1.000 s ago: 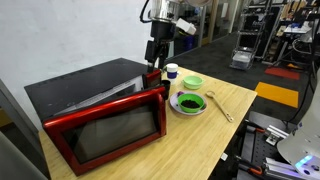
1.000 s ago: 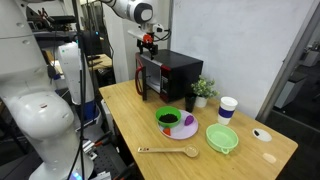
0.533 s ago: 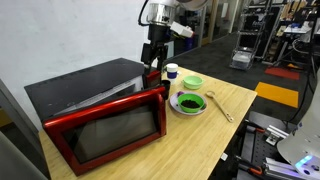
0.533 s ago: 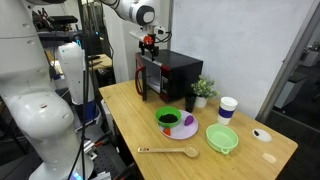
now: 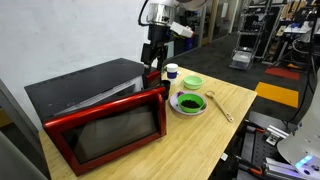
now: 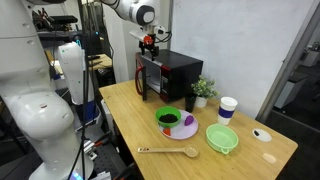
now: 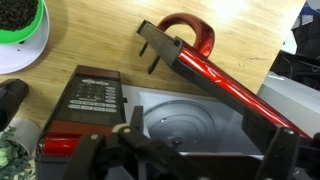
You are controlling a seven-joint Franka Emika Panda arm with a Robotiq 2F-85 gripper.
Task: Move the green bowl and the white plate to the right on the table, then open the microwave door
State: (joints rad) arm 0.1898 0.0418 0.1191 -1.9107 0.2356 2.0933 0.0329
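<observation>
The red microwave (image 5: 95,110) has its red-framed door (image 5: 110,128) swung partly open; in an exterior view the door (image 6: 140,78) stands out from the cavity. The wrist view shows the door edge and its handle (image 7: 195,45) with the glass turntable (image 7: 185,125) behind. My gripper (image 5: 153,60) (image 6: 150,42) hovers above the microwave's top front edge, open and empty, with its fingers wide apart in the wrist view (image 7: 185,165). The white plate (image 5: 190,103) (image 6: 176,121) (image 7: 20,25) and the pale green bowl (image 5: 192,83) (image 6: 222,138) rest on the wooden table (image 5: 235,95) (image 6: 125,115).
A wooden spoon (image 5: 222,107) (image 6: 168,152) lies near the plate. A white cup (image 5: 172,71) (image 6: 228,108) and a small potted plant (image 6: 203,90) stand by the microwave. The microwave's control panel (image 7: 90,100) shows in the wrist view. Lab equipment surrounds the table.
</observation>
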